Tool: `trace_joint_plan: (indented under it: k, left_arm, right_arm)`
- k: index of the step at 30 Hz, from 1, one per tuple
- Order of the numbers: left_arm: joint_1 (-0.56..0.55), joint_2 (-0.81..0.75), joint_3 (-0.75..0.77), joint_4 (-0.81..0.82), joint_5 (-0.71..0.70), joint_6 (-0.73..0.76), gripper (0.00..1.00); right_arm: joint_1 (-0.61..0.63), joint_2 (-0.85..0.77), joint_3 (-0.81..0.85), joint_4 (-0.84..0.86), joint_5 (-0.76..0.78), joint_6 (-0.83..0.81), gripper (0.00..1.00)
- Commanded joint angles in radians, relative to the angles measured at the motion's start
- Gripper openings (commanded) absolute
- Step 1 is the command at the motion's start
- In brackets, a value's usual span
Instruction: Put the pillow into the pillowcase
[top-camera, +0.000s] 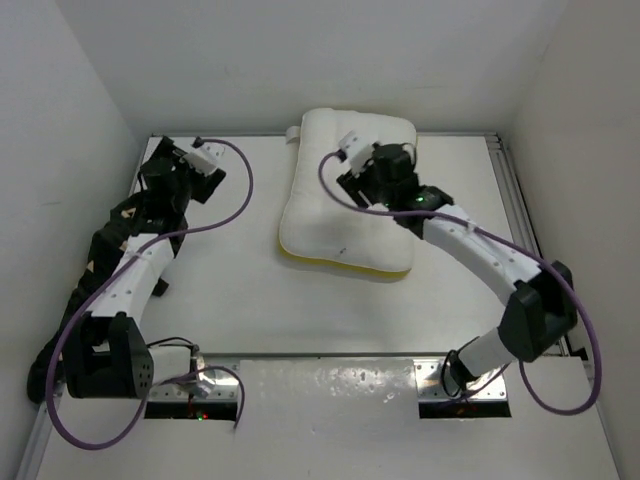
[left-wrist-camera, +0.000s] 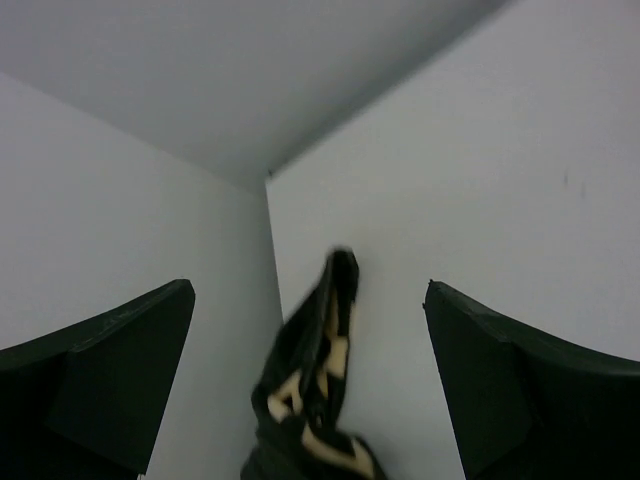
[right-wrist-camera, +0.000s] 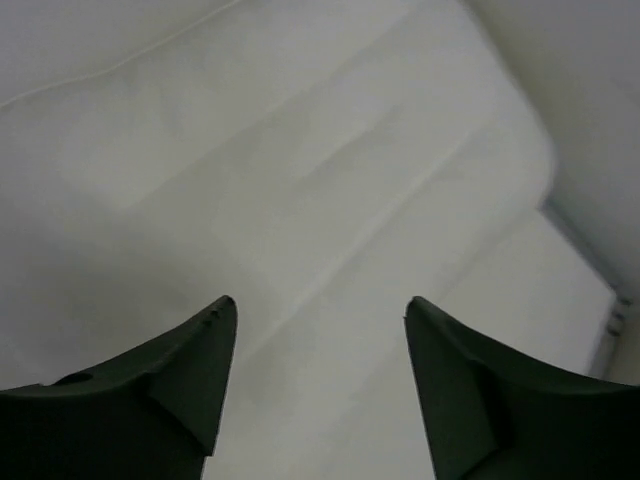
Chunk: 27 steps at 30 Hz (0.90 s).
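The white pillow (top-camera: 345, 215) lies at the back middle of the table, yellow trim along its near edge. My right gripper (top-camera: 358, 182) hovers over its upper part, open; in the right wrist view the gripper (right-wrist-camera: 320, 300) has only the quilted pillow (right-wrist-camera: 300, 170) below its fingers. The black pillowcase (top-camera: 122, 213) with tan prints hangs bunched along my left arm at the far left. My left gripper (top-camera: 157, 162) points at the back left corner. In its wrist view the gripper (left-wrist-camera: 310, 290) is open, and a blurred fold of pillowcase (left-wrist-camera: 315, 380) rises between the fingers, touching neither.
White walls enclose the table on the left, back and right. A metal rail (top-camera: 508, 175) runs along the right edge. Purple cables (top-camera: 240, 190) loop off both arms. The arm bases (top-camera: 470, 385) sit on the near edge.
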Motion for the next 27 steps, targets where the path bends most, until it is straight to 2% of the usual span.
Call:
trace_joint_plan:
  k: [1,2,3,4,6,8,10,14,20,22,23,25,27]
  left_arm:
    - [0.021,0.008,0.0,-0.411,-0.137,0.11,1.0]
    - [0.05,0.005,-0.015,-0.439,-0.139,0.078,0.99]
    - [0.067,0.002,-0.023,-0.478,-0.148,0.002,0.95]
    - [0.087,0.008,-0.029,-0.494,-0.166,-0.034,0.92]
    - [0.145,0.022,-0.048,-0.522,-0.212,-0.104,0.94]
    - [0.182,0.045,-0.061,-0.533,-0.284,-0.12,1.0]
    - [0.208,0.063,-0.066,-0.536,-0.361,-0.122,1.0]
    - [0.274,0.078,-0.104,-0.523,-0.412,-0.074,1.0]
    - [0.351,0.14,-0.303,-0.358,-0.504,0.102,1.0]
    - [0.368,0.19,-0.374,-0.231,-0.556,0.2,1.0]
    - [0.374,0.209,-0.385,-0.151,-0.567,0.246,1.0]
    - [0.386,0.261,-0.365,-0.14,-0.584,0.256,1.0]
    - [0.395,0.298,-0.319,-0.178,-0.57,0.237,0.86]
  right_arm:
    - [0.099,0.067,0.021,-0.126,-0.064,-0.065,0.63]
    - [0.132,0.086,0.013,-0.111,-0.092,-0.044,0.58]
    - [0.149,0.102,0.015,-0.101,-0.109,-0.036,0.59]
    - [0.165,0.114,0.018,-0.078,-0.121,-0.019,0.78]
    - [0.198,0.155,0.019,-0.052,-0.164,0.021,0.99]
    - [0.237,0.186,0.021,-0.026,-0.183,0.03,0.99]
    - [0.276,0.234,0.028,-0.024,-0.157,0.03,0.99]
    - [0.318,0.272,0.022,-0.04,-0.111,0.09,0.99]
    - [0.336,0.255,-0.071,0.008,-0.108,0.102,0.99]
    - [0.349,0.271,-0.082,0.0,-0.093,0.09,0.99]
    - [0.352,0.278,-0.085,-0.003,-0.085,0.089,0.99]
    - [0.35,0.304,-0.088,-0.005,-0.06,0.09,0.99]
    - [0.349,0.315,-0.096,0.008,-0.039,0.093,0.97]
